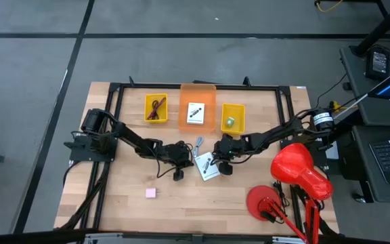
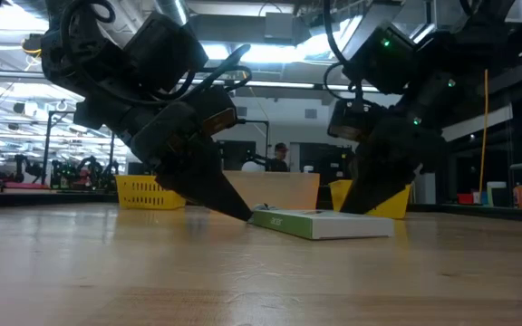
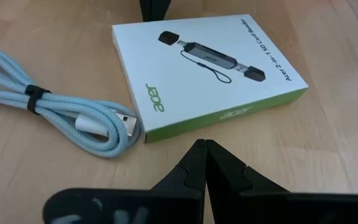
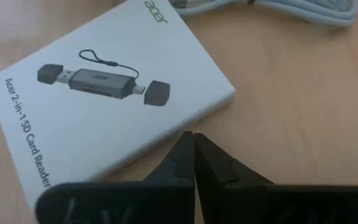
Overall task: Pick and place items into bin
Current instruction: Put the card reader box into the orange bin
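A white card-reader box with black print and a green side (image 1: 206, 166) lies flat on the wooden table between my two grippers. My left gripper (image 3: 202, 144) is shut, its tips low at the box's green side; in the low view (image 2: 243, 214) they reach the table by the box's end. My right gripper (image 4: 193, 134) is shut, its tips at the opposite edge of the box. A coiled blue-grey cable (image 3: 55, 115) lies just beyond the box. A pink square (image 1: 151, 193) lies nearer the front edge. My left gripper's shut fingertips slant down from the table's left to the box's green side (image 3: 194, 124); I cannot tell whether they touch it. My right gripper's shut fingertips slant down from the table's right to just outside the box's opposite edge; I cannot tell whether they touch it.
Three bins stand at the back: a yellow one (image 1: 156, 108) with a maroon cord, an orange one (image 1: 198, 120) with a white card, a yellow one (image 1: 233, 116) with a green cube. A red lamp (image 1: 296, 169) stands at the front right.
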